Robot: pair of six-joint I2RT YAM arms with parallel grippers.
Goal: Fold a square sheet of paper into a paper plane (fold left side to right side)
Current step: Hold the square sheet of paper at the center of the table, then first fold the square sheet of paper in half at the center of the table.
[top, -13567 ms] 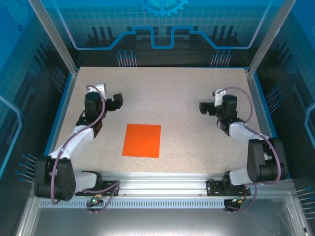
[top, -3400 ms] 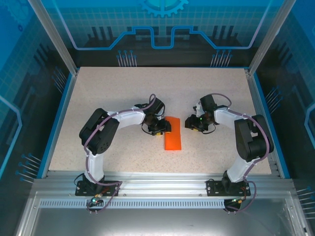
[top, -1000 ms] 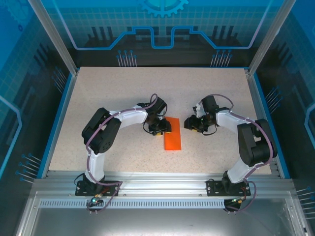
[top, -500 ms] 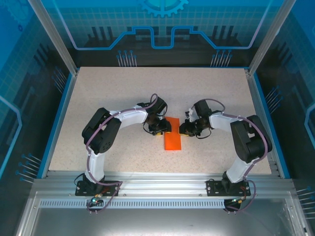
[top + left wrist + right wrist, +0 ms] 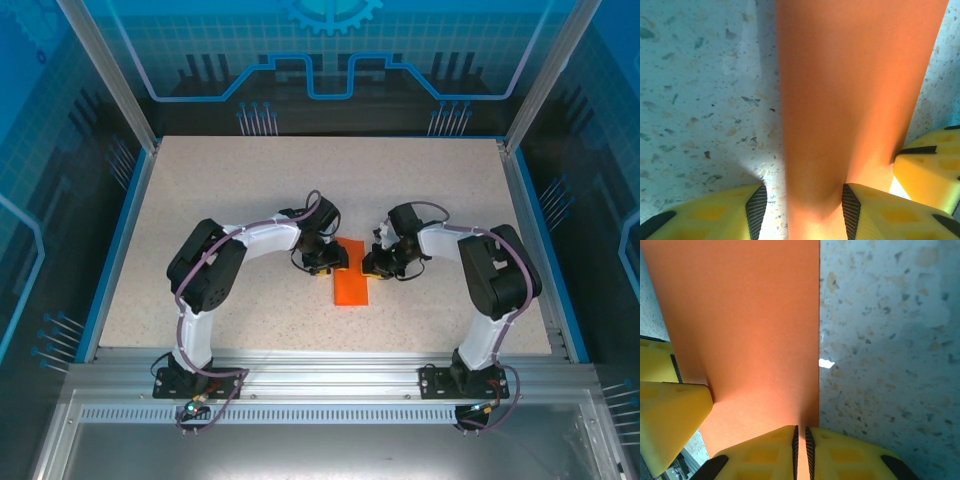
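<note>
Two arm bases sit on the rail (image 5: 330,382) at the bottom of the top view. The left arm (image 5: 205,270) and right arm (image 5: 495,275) both bend in toward the middle of the table (image 5: 200,200).

The sheet of paper (image 5: 350,288) lies at frame centre. It is folded to a narrow orange strip with its long axis running bottom to top. I see the left gripper (image 5: 332,262) at the strip's left side and the right gripper (image 5: 372,266) at its right side, near each other across the middle.

Left wrist view: jaws about half open, clamping nothing. The lower-left finger (image 5: 715,215) is on bare table. The lower-right finger (image 5: 880,210) sits over the sheet, and the strip runs up the frame between them. A right-arm finger (image 5: 925,170) shows at lower right, at the strip's edge.

Right wrist view: the pads (image 5: 765,450) are almost together, with only a thin slit and orange showing in it. I can't tell whether they pinch a layer or just rest on top. The sheet's straight edge runs just right of the slit. A left-arm finger (image 5: 670,425) shows at lower left.

Past the grippers, speckled table runs to the top edge.
</note>
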